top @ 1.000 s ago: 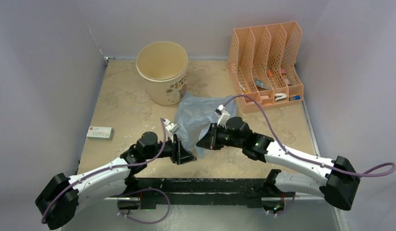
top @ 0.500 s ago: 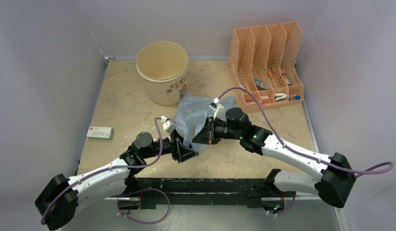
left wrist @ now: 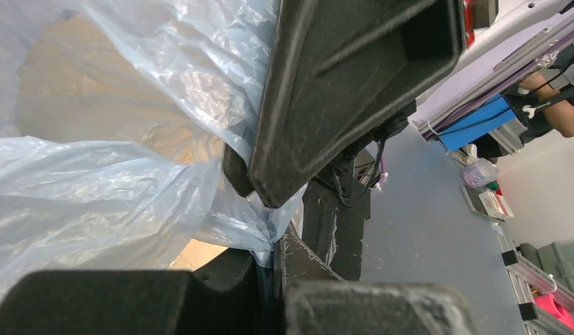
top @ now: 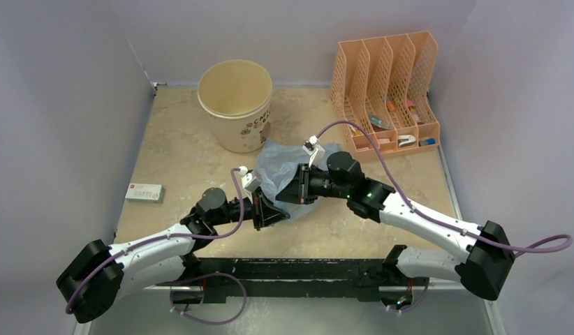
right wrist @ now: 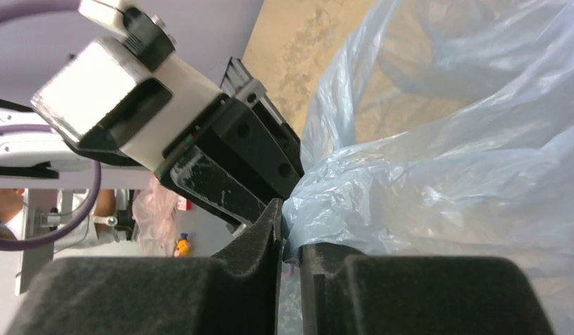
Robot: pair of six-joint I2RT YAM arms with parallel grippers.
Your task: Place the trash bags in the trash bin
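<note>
Only wrist cams: pinch on bag (right wrist: 445, 174).

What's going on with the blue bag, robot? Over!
Left tool shut on trash bag. Right tool shut on it too. Bag held up near trash bin, not in. Nothing between them.

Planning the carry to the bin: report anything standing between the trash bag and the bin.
Nothing visible does. The trash bag is held up close beside the trash bin, on its near-right side, and the bin's mouth is open. The left hand and right hand are both shut on the bag.
</note>
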